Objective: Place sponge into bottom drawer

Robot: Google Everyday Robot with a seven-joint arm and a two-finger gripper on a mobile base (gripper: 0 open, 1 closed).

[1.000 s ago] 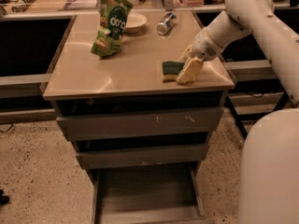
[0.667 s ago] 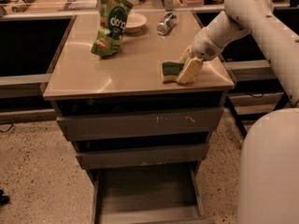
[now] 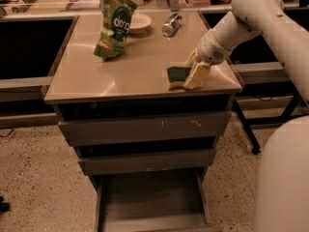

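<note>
The sponge (image 3: 176,75) lay flat on the desk top (image 3: 140,74), dark green side up with a yellow strip showing along its near side, close to the front edge and near the front right corner. The gripper (image 3: 194,74) sat at the sponge's right end, touching it and tilted down toward the desk's front edge. Whether it had hold of the sponge or how far its fingers were closed could not be told. The pale arm (image 3: 241,21) reached in from beyond the right edge.

At the back of the desk, toward the left, a green snack bag (image 3: 114,28) stood leaning. Just beside it was a small pale bowl (image 3: 139,22), and a metal can (image 3: 171,24) lay on its side toward the right end of the back edge, all well apart from the sponge.

Below the front edge, the two upper drawers (image 3: 145,128) were nearly closed. The bottom drawer (image 3: 149,204) was pulled out toward the camera, its grey floor showing.
</note>
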